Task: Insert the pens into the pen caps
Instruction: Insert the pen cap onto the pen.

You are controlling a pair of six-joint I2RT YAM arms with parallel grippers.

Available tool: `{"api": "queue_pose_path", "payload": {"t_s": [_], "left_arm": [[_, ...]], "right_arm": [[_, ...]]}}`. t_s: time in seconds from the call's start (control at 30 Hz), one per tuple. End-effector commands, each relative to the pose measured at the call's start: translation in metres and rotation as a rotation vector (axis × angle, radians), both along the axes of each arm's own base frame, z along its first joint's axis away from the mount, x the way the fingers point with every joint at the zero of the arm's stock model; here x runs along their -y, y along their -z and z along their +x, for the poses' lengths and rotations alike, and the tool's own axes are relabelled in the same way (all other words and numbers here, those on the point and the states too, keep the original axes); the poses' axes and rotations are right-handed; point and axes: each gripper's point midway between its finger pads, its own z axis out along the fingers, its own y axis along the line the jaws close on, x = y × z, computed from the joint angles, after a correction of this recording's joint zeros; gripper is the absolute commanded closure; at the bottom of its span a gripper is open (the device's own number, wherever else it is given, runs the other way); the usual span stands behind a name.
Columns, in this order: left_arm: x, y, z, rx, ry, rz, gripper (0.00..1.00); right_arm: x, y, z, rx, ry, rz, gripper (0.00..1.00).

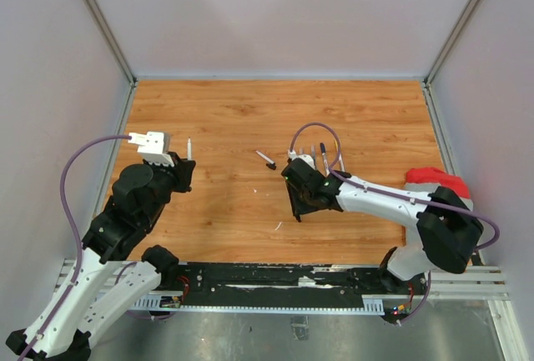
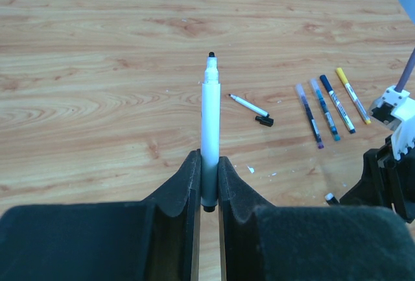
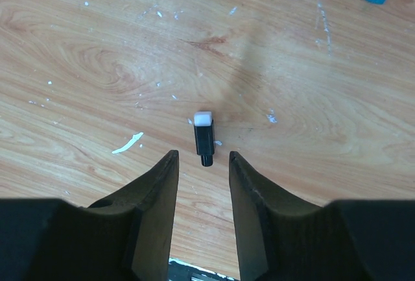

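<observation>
My left gripper [image 2: 207, 164] is shut on the lower end of a white-barrelled pen [image 2: 209, 119], which points away from the wrist with its dark tip uncovered; from above the pen [image 1: 189, 148] shows over the left side of the table. My right gripper [image 3: 202, 158] stands open just above the wood. A short black pen cap [image 3: 203, 138] with a white end lies flat just past its fingertips, in line with the gap and untouched. Another bare pen [image 2: 248, 105] lies mid-table with a black cap [image 2: 264, 121] at its end. Several capped pens [image 2: 331, 102] lie side by side.
White scraps [image 3: 127, 143] are scattered on the wooden table [image 1: 234, 111]. A red object [image 1: 434, 179] sits at the right edge behind the right arm. Grey walls close in the table on three sides. The right arm [image 2: 389, 177] shows at the right of the left wrist view.
</observation>
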Motion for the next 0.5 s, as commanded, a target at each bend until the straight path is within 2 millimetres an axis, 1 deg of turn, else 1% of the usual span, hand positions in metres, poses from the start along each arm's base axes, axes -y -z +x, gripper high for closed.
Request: {"api": "queue_pose_path", "payload": {"t_s": [0.0,0.17,0.47], "left_arm": [[0.001,-0.0016,0.0019,0.012,0.008,0.007,0.99],[0.0013,-0.0021,0.0021,0.014,0.009,0.005,0.99],[0.0016,-0.0014,0.002,0.012,0.011,0.006,0.99]], "right_arm": [[0.0088,-0.0071,0.0094,0.044,0.105,0.035,0.62],[0.0169,-0.0065,0.0067,0.026,0.212,0.043,0.59],[0.0122,-0.0001,0.0016,-0.044,0.289,0.047,0.58]]}}
